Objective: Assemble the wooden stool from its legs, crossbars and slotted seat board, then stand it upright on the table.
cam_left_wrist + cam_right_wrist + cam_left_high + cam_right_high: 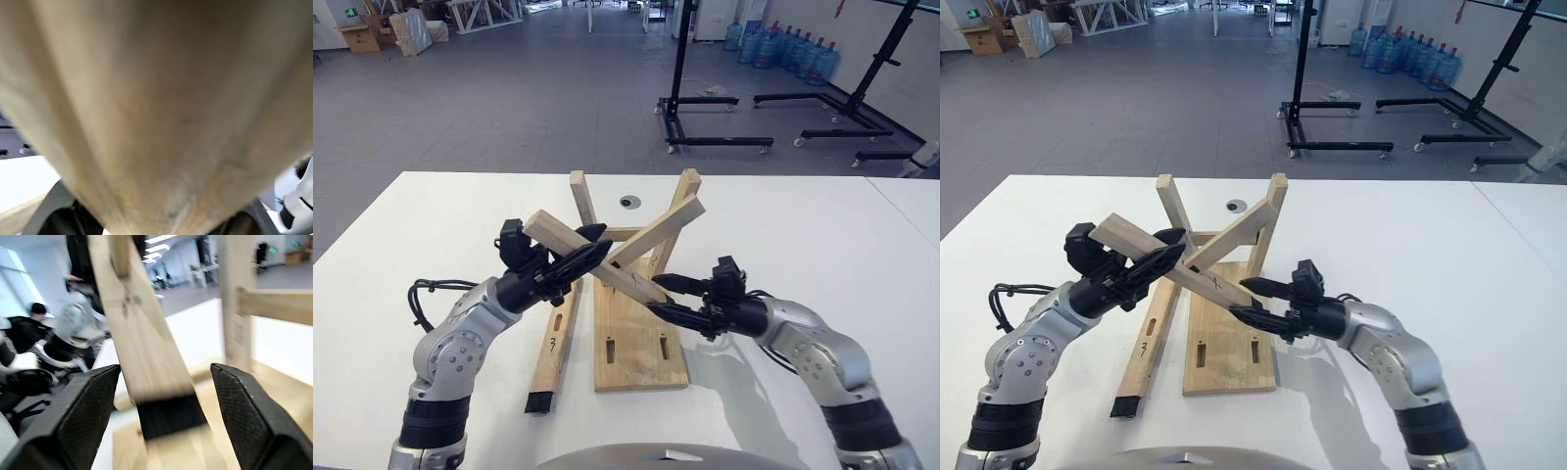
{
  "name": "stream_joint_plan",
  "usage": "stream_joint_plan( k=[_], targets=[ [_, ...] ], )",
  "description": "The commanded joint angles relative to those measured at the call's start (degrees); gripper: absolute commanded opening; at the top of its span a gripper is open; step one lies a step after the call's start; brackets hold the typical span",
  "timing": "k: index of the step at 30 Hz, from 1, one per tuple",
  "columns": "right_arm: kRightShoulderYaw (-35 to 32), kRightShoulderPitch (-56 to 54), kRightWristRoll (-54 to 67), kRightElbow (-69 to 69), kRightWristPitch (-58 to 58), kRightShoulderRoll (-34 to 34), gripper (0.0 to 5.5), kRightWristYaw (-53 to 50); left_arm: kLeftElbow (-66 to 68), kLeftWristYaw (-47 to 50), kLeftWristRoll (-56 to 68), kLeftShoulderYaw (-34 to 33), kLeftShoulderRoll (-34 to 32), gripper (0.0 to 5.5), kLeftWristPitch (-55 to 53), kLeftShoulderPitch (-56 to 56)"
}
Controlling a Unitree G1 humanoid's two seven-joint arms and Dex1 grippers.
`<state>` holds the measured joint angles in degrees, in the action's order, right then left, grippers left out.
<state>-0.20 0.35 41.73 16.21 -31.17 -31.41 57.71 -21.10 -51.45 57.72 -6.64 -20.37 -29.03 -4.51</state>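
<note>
The slotted seat board (pixel 641 354) lies flat on the white table (pixel 431 225). One leg (pixel 558 338) with a black tip lies along the board's left side. Behind it, two legs joined by a crossbar (pixel 625 233) stand tilted on the board, and another bar (pixel 656 233) sticks out from the leg in my left gripper. My left gripper (pixel 597 243) is shut on a slanting leg (pixel 553 238), whose wood is close up in the left wrist view (pixel 156 117). My right gripper (pixel 656 294) stands open, its pads (pixel 88 411) on either side of that leg's black-capped lower end (pixel 168 416).
A round cable hole (pixel 628 202) sits in the table beyond the stool parts. Black wheeled stands (pixel 715 108) and water bottles (pixel 783 44) are on the floor behind. Bare table lies to the left and right of the board.
</note>
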Motion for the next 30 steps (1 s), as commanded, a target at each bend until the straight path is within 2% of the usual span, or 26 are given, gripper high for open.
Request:
stream_joint_plan(
  k=[1, 6, 9, 13, 17, 23, 30],
  targets=[
    [-5.9, 1.0, 1.5, 0.1, -1.8, -3.5, 3.37, -1.1, -1.6, -1.8, -0.2, -4.9, -5.8, 2.09, -0.1, 0.9],
    [-12.8, -0.3, 2.0, -3.7, -2.2, -8.3, 3.37, -0.2, -3.0, -9.0, -0.3, -8.1, -18.0, 2.09, -4.1, 1.9],
    [-14.0, -2.5, 2.0, -4.8, -2.2, -9.1, 3.37, -0.8, -3.6, -12.5, -3.5, -4.8, -22.3, 2.09, -5.0, 1.2],
    [-12.6, -2.9, 0.8, -4.5, -2.3, -9.0, 3.37, -0.5, -1.4, -13.9, -9.5, 2.2, -23.4, 2.09, -5.0, -3.3],
    [-11.9, -3.9, 0.6, -5.2, -2.9, -9.4, 3.37, 0.2, -0.3, -13.8, -9.9, 3.7, -22.2, 2.09, -5.2, -6.0],
    [-11.1, -3.1, -0.3, -5.6, -2.9, -9.4, 3.37, 0.1, -3.3, -13.6, -5.7, 2.5, -21.9, 2.09, -7.6, -4.9],
    [-10.9, -3.3, -2.0, -6.5, -2.0, -8.6, 3.37, -0.8, -1.9, -13.1, -10.7, 7.6, -22.7, 2.09, -9.1, -5.0]
  ],
)
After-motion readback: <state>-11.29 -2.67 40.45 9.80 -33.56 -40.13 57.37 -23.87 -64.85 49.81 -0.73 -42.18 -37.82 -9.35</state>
